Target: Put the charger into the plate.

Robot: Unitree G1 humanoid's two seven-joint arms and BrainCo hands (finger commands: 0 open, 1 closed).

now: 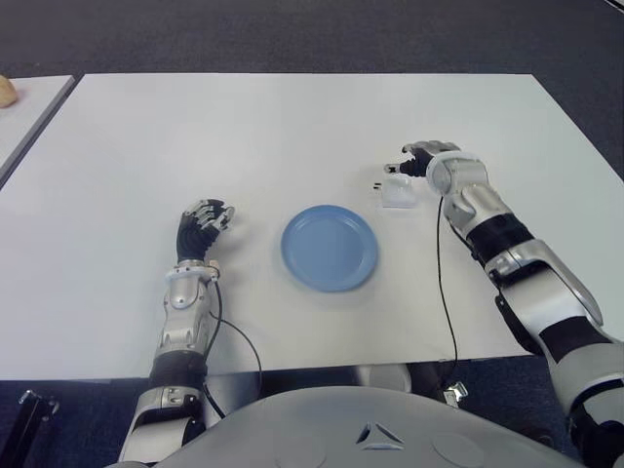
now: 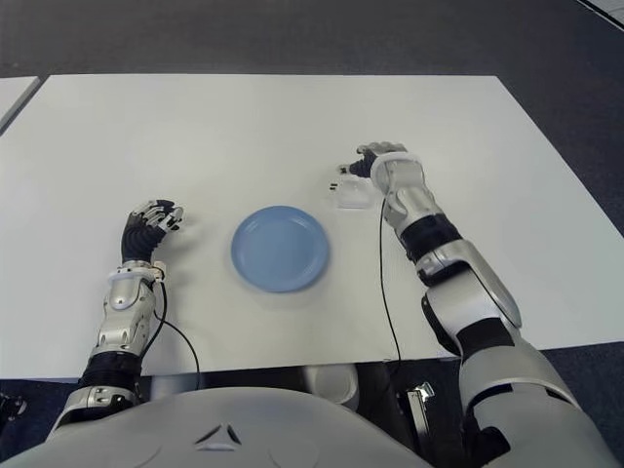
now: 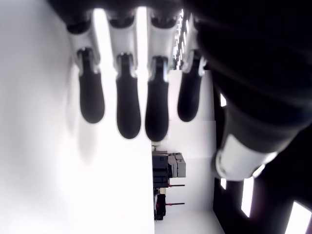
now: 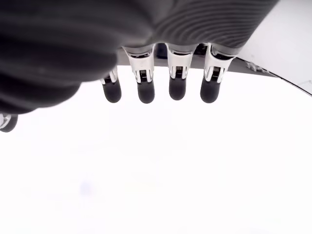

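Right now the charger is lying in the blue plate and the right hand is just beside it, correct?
Not quite. The charger lies on the white table, to the right of the blue plate, which holds nothing. The right hand is indeed just beside the charger. The left eye view shows this.

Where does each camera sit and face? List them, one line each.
Left eye: on the head, facing down at table; shows left hand, plate, charger by right hand.
Right eye: same scene, set slightly rightward.
Left wrist: on that wrist, along its own fingers, over table.
Right wrist: likewise, own fingers, over table.
Both eyes share almost everything.
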